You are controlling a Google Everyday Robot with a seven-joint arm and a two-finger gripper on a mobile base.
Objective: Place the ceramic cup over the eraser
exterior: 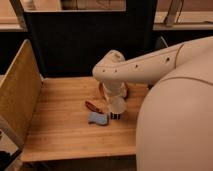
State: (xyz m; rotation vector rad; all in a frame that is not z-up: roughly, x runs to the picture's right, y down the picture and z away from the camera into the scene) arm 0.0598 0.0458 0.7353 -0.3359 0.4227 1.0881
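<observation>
The off-white ceramic cup (117,104) hangs just under the end of my white arm, near the middle of the wooden table (65,135). Directly below it, the black-and-white striped eraser (115,115) stands on the table, with only its lower part showing beneath the cup. I cannot tell whether the cup touches the table. My gripper (115,94) sits right above the cup and is mostly hidden by the arm's wrist housing.
A flat light-blue piece (98,118) lies left of the eraser, with a reddish-brown oval thing (93,106) just behind it. A reddish-brown bowl (102,90) peeks out behind the arm. A tall wooden side panel (17,92) walls the left; a dark panel closes the back.
</observation>
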